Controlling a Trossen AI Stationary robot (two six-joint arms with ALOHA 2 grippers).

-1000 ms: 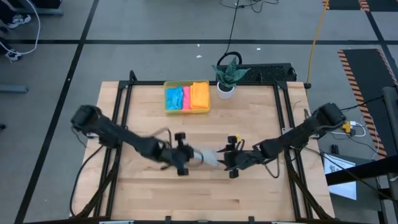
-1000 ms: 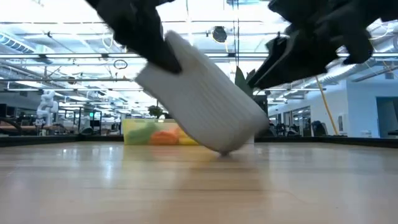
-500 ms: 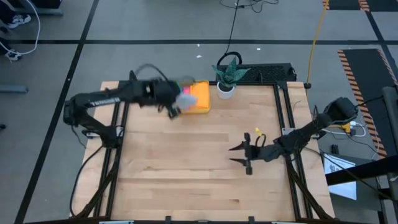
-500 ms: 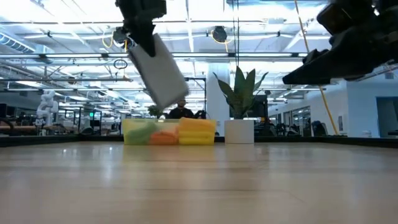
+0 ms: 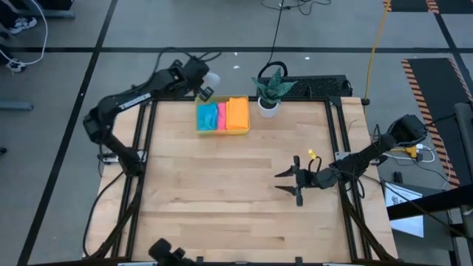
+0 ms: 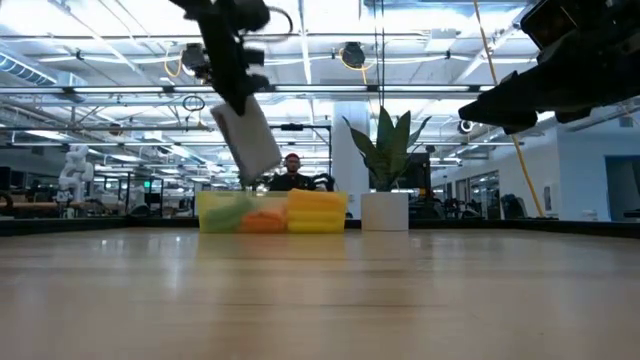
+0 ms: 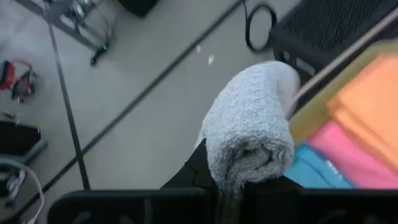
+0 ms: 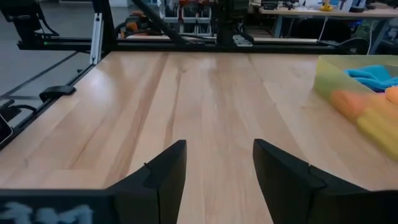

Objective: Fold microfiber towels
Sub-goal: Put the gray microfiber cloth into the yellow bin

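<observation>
My left gripper point(image 5: 201, 83) is up over the table's far edge, by the far left corner of the yellow tray point(image 5: 199, 122), shut on a folded light grey towel point(image 7: 249, 124). In the low view the grey towel point(image 6: 248, 140) hangs slanting below the left gripper point(image 6: 232, 85). Blue point(image 5: 207, 116), pink point(image 5: 220, 115) and orange point(image 5: 237, 113) towels lie folded side by side in the tray. My right gripper point(image 5: 287, 182) hovers open above the table's right half, with nothing between its fingers point(image 8: 161, 177). My left gripper pinches one end of the folded grey towel point(image 7: 245, 171) between its two fingers, several layers thick. The fingers slant down from above. The towel hangs tilted below them, lifted clear of the table and the tray.
A potted plant in a white pot point(image 5: 267, 96) stands just right of the tray at the far edge. A black mat point(image 5: 318, 85) lies behind it. Bare wood point(image 5: 222, 185) fills the table's middle and near half. A person shows far behind the tray point(image 6: 291, 172).
My left gripper has swung from the table's middle up and toward the far left, carrying the grey towel, whose lower end was on the table and which now hangs clear by the tray. My right gripper has drawn back toward the right edge.
</observation>
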